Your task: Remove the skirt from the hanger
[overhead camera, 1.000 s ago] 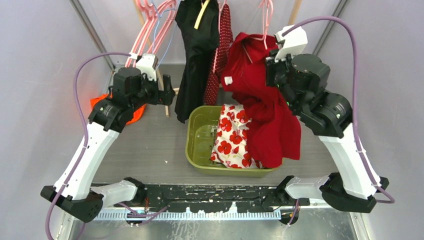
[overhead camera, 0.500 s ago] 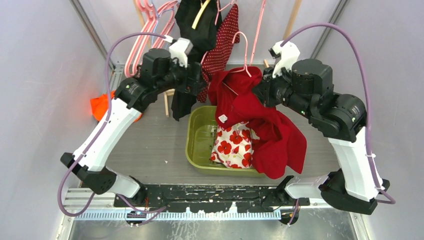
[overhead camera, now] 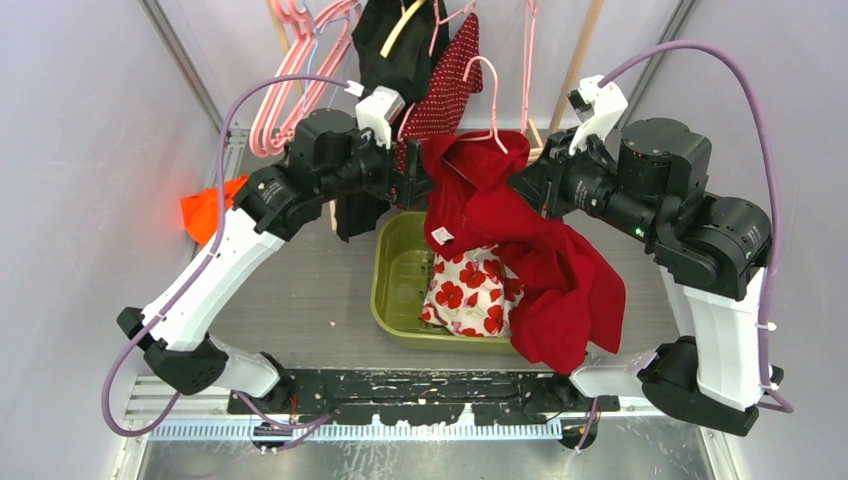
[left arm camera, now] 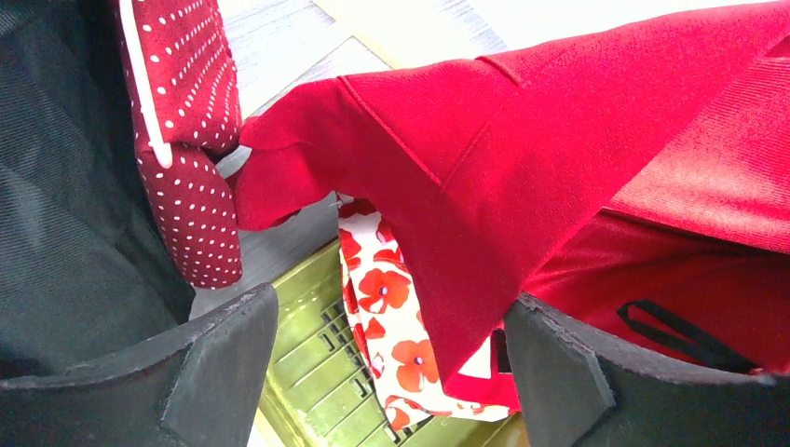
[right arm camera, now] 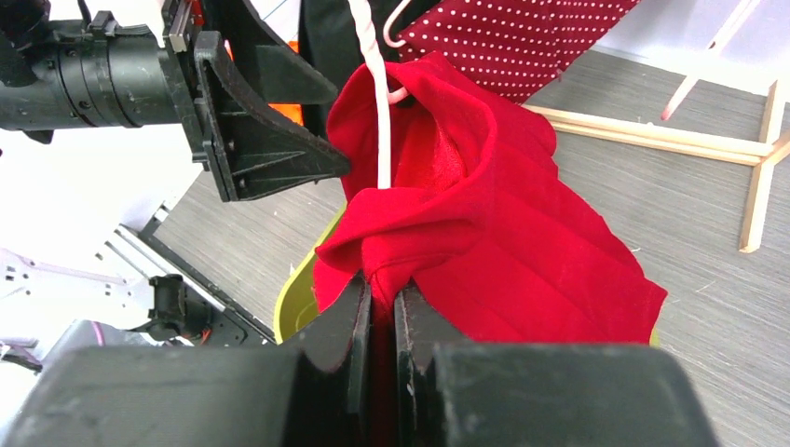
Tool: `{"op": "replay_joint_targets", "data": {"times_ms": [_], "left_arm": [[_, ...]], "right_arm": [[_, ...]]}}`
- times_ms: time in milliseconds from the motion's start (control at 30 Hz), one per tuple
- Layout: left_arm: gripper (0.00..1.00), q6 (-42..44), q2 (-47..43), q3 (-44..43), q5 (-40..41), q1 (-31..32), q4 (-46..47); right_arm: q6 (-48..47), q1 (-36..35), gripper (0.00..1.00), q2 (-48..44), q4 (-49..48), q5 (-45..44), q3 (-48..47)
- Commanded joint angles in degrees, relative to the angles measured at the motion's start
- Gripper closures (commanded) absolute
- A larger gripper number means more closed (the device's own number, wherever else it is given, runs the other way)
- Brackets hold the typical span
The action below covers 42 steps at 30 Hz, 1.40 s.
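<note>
Skirt [overhead camera: 520, 235] on hanger [overhead camera: 488, 95], over bin [overhead camera: 393, 275]
Right gripper [right arm camera: 380, 296] is clenched on the red skirt's bunched top. Left gripper [left arm camera: 389, 307] is spread wide, close by the skirt's edge.

Same build on both tbh: white shell links, chunky black joint housings. The left arm [overhead camera: 215, 270] and right arm [overhead camera: 720, 330] each get a purple cable [overhead camera: 700, 45] looping off the wrist and a white camera block [overhead camera: 380, 103] up there. The left pincer [left arm camera: 389, 298] and right pincer [right arm camera: 382, 287] have matte black wedge-shaped fingers [left arm camera: 140, 382], flat inner faces.
</note>
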<state>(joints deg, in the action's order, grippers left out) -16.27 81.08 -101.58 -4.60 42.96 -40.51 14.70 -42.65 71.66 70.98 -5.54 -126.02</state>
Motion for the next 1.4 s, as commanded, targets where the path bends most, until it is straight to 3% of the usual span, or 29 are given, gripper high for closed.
{"op": "replay_joint_targets", "data": {"times_ms": [0, 300, 833, 933, 967, 1000, 1067, 1367], "left_arm": [[0.11, -2.6, -2.6, -2.6, -1.8, -0.1, 3.4], [0.11, -6.0, -1.9, -4.8, -3.8, 1.4, 5.9], [0.14, -1.2, 3.9, 5.2, 4.8, 3.5, 9.9], [0.4, 0.8, 4.7, 3.6, 6.0, 3.5, 9.3], [0.61, 1.4, 4.9, 2.7, 6.6, 3.4, 9.0], [0.95, 1.7, 5.0, 1.8, 7.8, 3.5, 8.7], [1.0, 2.4, 4.9, 0.4, 10.4, 3.5, 8.7], [1.0, 9.0, 4.9, -5.7, 15.6, 3.5, 11.2]], "right_arm": [[2.2, -0.3, 0.99, -0.7, -4.9, 3.4, -3.4], [3.6, -0.3, 0.99, -2.3, -4.7, 5.5, -3.4], [4.7, -0.3, 0.99, -5.4, -1.7, 6.8, -7.0], [4.7, -0.4, 0.99, -6.2, -1.2, 6.9, -5.7], [4.7, -0.3, 0.99, -6.4, -1.0, 6.9, -5.0], [4.6, -0.3, 0.99, -6.8, -0.7, 6.9, -4.0], [4.8, -0.4, 0.99, -7.6, -0.4, 7.1, -1.3], [6.4, -0.3, 0.99, -10.4, 5.7, 10.2, 9.4]]}}
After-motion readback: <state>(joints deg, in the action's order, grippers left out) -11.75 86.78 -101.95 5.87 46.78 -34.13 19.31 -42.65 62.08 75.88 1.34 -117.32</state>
